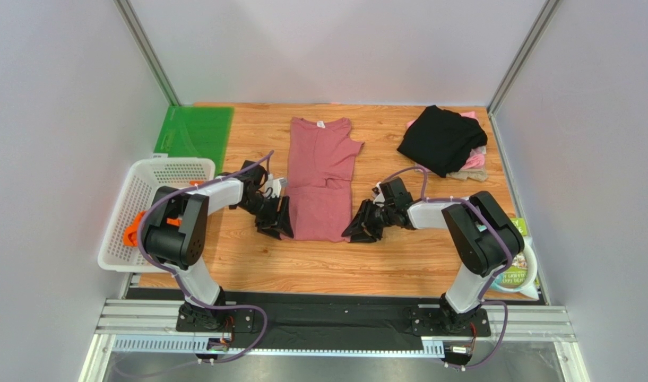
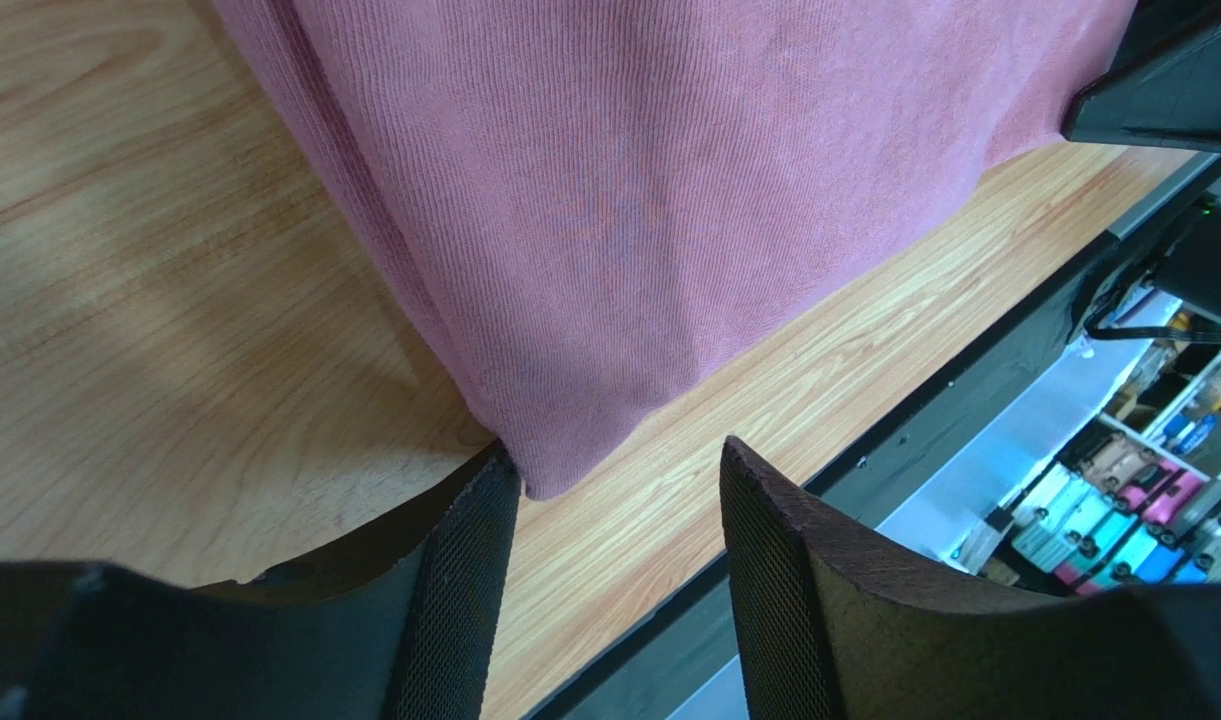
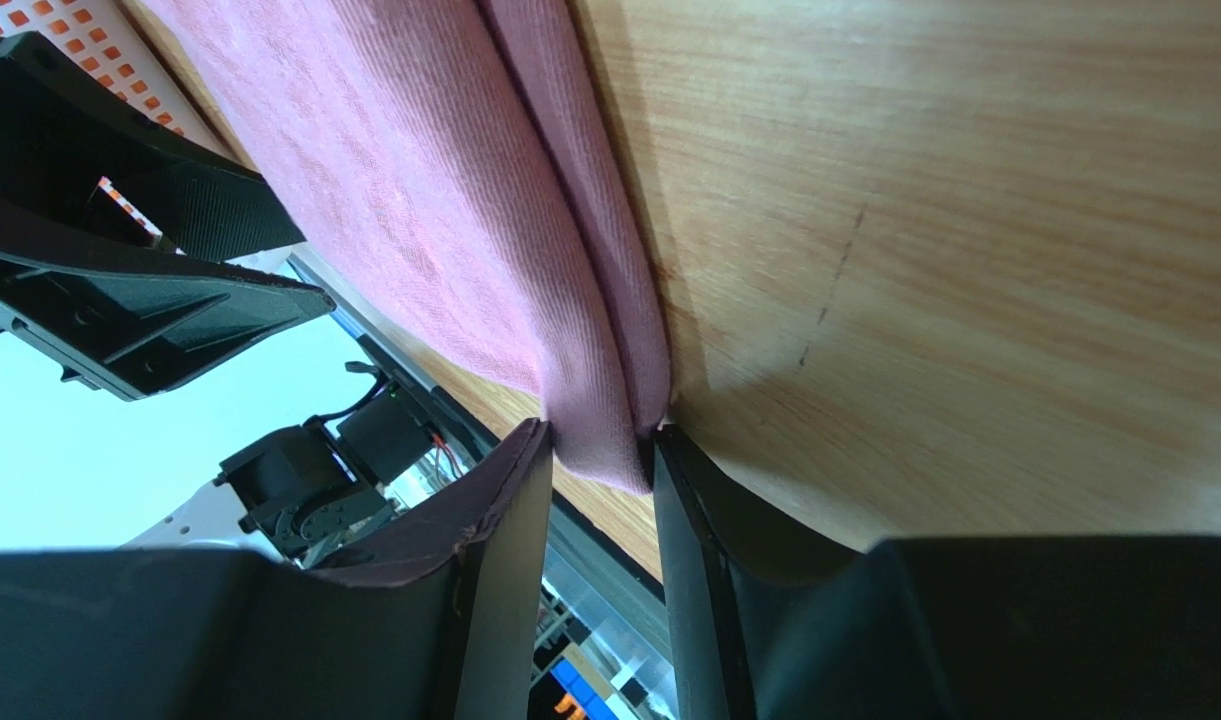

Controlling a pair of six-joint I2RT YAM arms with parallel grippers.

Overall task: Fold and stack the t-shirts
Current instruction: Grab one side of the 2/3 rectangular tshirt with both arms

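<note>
Wood-topped, the table (image 1: 399, 263) carries the dusty-rose shirt (image 1: 319, 171) at its middle, long axis running far to near, folded edge at the near end. The left arm (image 1: 179, 223) and right arm (image 1: 474, 227) fold low and reach inward to its two near corners. The right gripper (image 3: 601, 438) is still open around the near-right corner; the left gripper (image 2: 616, 458) is released, jaws astride the near-left corner, not yet pinching.

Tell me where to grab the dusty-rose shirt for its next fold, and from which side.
Take the dusty-rose shirt by its two near folded corners, each from its outer side. It lies flat and narrow, so those layered corners offer a liftable edge. The right claw straddles one, still open; the left claw straddles the other, open.
</note>
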